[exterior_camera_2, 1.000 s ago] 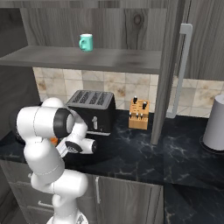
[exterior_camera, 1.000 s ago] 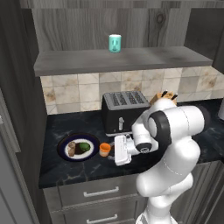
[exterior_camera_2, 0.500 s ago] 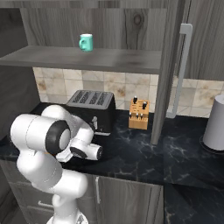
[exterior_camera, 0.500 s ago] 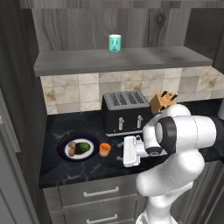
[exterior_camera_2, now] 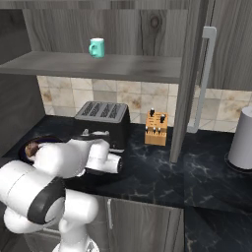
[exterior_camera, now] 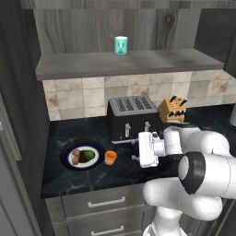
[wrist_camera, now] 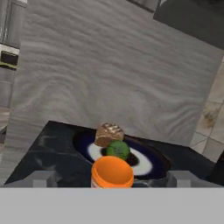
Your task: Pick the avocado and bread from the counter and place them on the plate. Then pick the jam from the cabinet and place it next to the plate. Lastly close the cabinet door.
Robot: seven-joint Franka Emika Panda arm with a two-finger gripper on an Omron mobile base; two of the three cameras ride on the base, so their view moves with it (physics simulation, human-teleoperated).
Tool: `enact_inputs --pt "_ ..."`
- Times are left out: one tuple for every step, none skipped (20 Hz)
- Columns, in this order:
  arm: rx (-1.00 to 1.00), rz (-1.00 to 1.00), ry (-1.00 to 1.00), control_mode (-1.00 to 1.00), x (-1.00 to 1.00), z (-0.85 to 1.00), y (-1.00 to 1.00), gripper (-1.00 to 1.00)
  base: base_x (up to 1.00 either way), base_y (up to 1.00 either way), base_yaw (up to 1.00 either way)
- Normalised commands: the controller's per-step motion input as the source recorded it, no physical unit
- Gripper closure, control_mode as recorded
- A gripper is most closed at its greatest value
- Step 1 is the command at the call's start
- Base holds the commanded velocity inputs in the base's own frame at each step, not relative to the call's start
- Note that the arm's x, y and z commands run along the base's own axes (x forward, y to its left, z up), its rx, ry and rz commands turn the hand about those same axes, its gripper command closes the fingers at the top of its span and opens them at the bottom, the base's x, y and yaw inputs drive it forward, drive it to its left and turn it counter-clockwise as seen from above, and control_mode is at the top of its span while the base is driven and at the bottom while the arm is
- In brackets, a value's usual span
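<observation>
Jam jar stands beside the plate of avocado and bread near the table's left edge; end effector open, empty.

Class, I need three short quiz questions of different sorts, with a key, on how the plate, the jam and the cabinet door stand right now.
1. True or false: the avocado and the bread lie on the plate.
2. The jam stands: A on the shelf, B on the counter beside the plate, C on the toaster.
3. Fill in: the cabinet door is ____.

Key: 1 true; 2 B; 3 open.
</observation>
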Motion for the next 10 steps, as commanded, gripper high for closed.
enact_inputs --pt "0.00 0.00 -0.16 -1.00 -0.49 0.52 -0.06 -1.00 0.00 0.00 0.00" --pt "0.00 0.00 -0.17 -1.00 -0.51 0.49 -0.06 -1.00 0.00 0.00 0.00" --pt "0.00 0.00 -0.17 -1.00 -0.53 0.49 -0.03 -1.00 0.00 0.00 0.00" --pt "0.00 -0.01 -0.17 -1.00 -0.55 0.50 -0.02 -1.00 0.00 0.00 0.00" --pt "0.00 -0.06 -0.17 -1.00 -0.58 0.50 0.00 -1.00 0.00 0.00 0.00" --pt "0.00 -0.11 -0.16 -1.00 -0.59 0.51 0.00 -1.00 0.00 0.00 0.00" --pt "0.00 -0.13 -0.17 -1.00 -0.61 0.51 0.00 -1.00 0.00 0.00 0.00" --pt "0.00 -0.13 -0.17 -1.00 -0.61 0.50 0.00 -1.00 0.00 0.00 0.00" --pt "0.00 -0.14 -0.17 -1.00 -0.58 0.49 0.00 -1.00 0.00 0.00 0.00" --pt "0.00 -0.16 -0.18 -1.00 -0.57 0.46 0.00 -1.00 0.00 0.00 0.00"
